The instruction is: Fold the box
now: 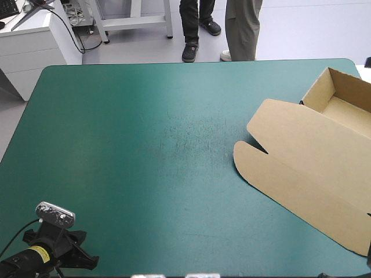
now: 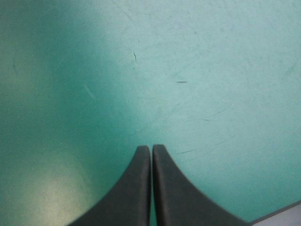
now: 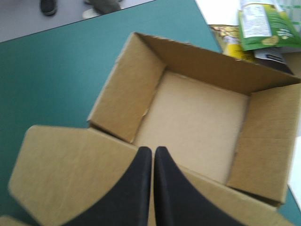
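Observation:
The brown box (image 1: pixel 307 174) lies at the table's right side as an open tray with its lid flat. The tray (image 1: pixel 342 95) has its walls raised and sits toward the far right corner. The lid reaches toward the table's middle and ends in two rounded flaps. My right gripper (image 3: pixel 153 149) is shut and empty, hovering over the lid (image 3: pixel 70 174) where it joins the tray (image 3: pixel 193 122). At the near left corner, my left gripper (image 2: pixel 151 148) is shut over bare teal-green cover, far from the box.
Green and yellow snack packets (image 3: pixel 263 23) lie just past the table's right edge beyond the tray. The table's near edge (image 2: pixel 282 214) shows close beside my left gripper. Bare teal-green cover (image 1: pixel 145 145) spans the left and middle of the table.

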{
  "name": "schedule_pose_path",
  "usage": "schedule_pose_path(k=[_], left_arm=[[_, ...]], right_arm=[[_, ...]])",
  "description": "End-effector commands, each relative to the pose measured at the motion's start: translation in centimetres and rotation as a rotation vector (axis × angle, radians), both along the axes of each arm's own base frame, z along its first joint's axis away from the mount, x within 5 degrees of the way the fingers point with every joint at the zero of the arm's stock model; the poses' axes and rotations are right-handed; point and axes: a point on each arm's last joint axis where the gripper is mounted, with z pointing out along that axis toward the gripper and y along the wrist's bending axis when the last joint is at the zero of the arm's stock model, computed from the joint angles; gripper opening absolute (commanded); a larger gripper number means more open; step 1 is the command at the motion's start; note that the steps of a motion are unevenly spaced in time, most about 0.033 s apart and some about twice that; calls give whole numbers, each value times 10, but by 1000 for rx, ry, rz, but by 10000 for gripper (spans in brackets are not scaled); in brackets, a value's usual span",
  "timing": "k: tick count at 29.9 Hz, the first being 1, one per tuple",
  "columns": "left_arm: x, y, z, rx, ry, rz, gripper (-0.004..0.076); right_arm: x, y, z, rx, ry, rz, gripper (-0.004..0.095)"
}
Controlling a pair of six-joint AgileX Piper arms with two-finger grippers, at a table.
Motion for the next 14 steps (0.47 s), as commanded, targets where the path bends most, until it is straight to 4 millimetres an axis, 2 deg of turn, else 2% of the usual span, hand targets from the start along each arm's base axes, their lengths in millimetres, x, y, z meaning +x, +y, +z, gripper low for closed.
schedule_pose_path(k=[1, 3, 7, 14], left_arm=[[5, -2, 9, -21, -60, -1, -8], [5, -2, 9, -22, -62, -1, -8], [5, -2, 12, -27, -77, -1, -8], [5, -2, 12, -27, -77, -1, -8]], right_arm=[[-33, 44, 9, -47, -12, 97, 3], [-46, 62, -4, -77, 39, 141, 3], [-87, 86, -27, -91, 86, 198, 3], [-159, 107, -75, -35, 110, 285, 3]])
